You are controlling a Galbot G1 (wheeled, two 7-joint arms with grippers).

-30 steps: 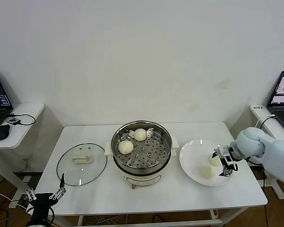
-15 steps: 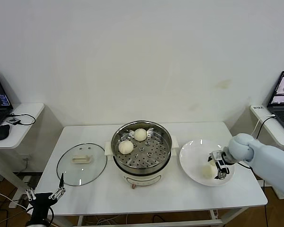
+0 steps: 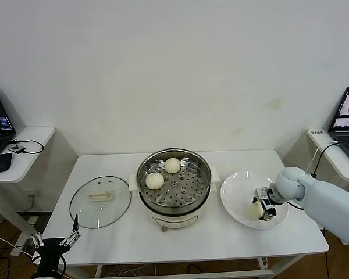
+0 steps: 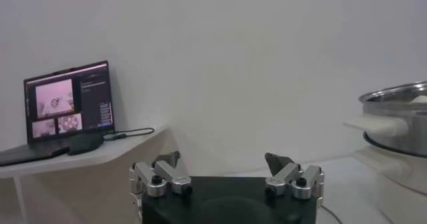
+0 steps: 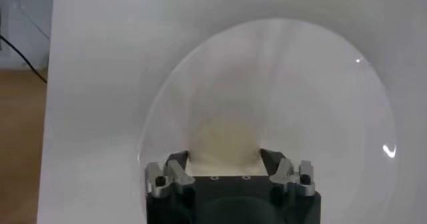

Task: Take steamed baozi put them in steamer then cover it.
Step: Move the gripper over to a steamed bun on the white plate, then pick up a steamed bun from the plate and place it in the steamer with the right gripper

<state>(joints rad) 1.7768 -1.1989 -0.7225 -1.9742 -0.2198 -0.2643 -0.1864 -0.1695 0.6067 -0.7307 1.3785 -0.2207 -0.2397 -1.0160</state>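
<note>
The right end effector [image 3: 263,204] is down on the white plate [image 3: 238,189] at the 3 o'clock side of the steamer [image 3: 174,181], its fingers spread to either side of 1 steamed baozi [image 3: 255,211]. In the right wrist view that bun [image 5: 223,141] sits between the 2 fingertips [image 5: 177,164], but whether the pads already touch it cannot be told; the grip looks unclenched, not yet squeezing.

2 buns [image 3: 155,181] already lie on the perforated tray, toward its 9 and 12 o'clock positions. Only 1 bun is clearly seen on the plate; a second, if present, is hidden by the arm.

To do this pick well, I would centre the bun between the fingers, close gently so the soft dough is not dented, and lift straight up before crossing the pot rim, then set it on the free 4 to 6 o'clock part of the tray.

The cover [image 3: 100,201] lies flat on the tabletop [image 3: 221,235] at the steamer's 9 o'clock. The left end effector [image 3: 53,239] hangs idle above the tabletop's near-left corner, fingers apart.
</note>
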